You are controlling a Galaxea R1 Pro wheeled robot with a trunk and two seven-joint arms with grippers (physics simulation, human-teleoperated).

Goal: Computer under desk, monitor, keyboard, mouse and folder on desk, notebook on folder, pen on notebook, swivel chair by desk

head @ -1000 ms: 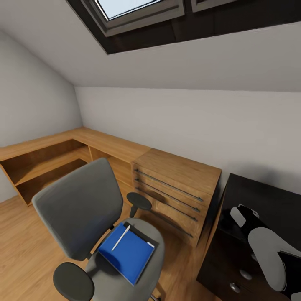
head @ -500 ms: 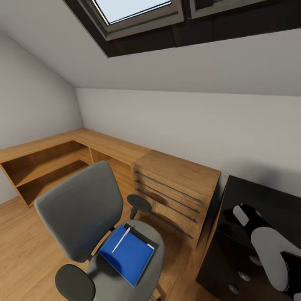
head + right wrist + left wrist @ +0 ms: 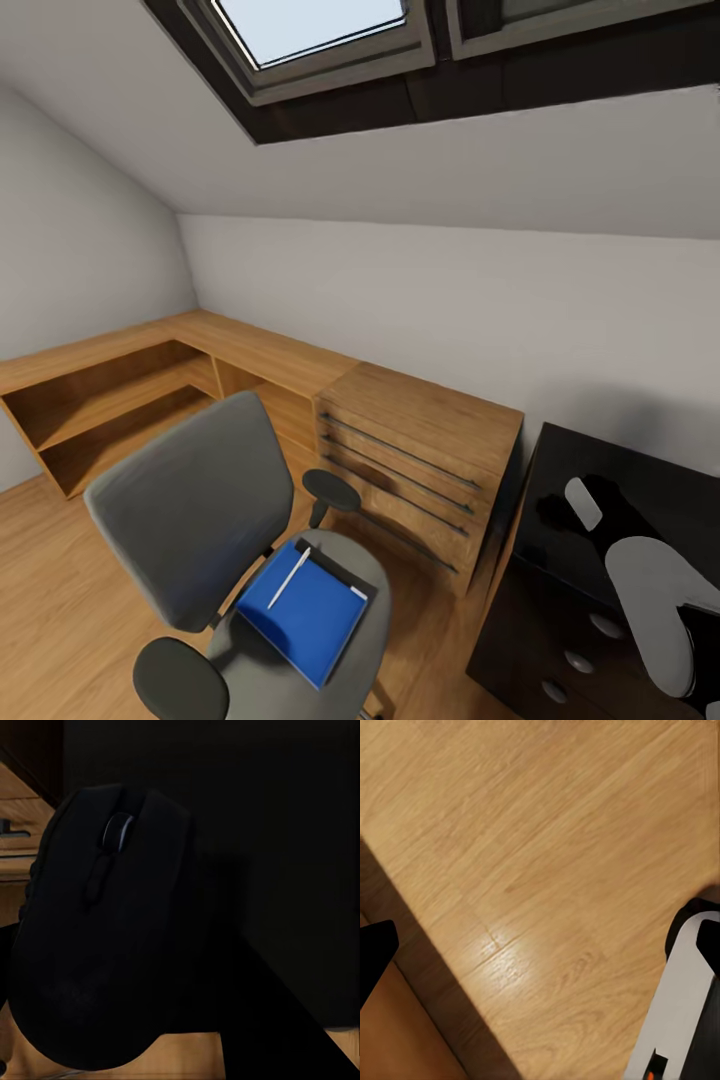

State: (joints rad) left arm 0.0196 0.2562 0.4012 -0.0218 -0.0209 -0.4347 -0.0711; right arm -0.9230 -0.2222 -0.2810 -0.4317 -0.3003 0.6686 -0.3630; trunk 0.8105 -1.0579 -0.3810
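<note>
Gripping black mouse, right pincer at 4 o'clock; left pincer state unclear; folder, pen on swivel chair.

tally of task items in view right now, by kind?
Swivel chair: 1
Folder/notebook stack, blue: 1, cannot split the two
Pen: 1
Mouse, in the right gripper: 1
Total: 4
</note>
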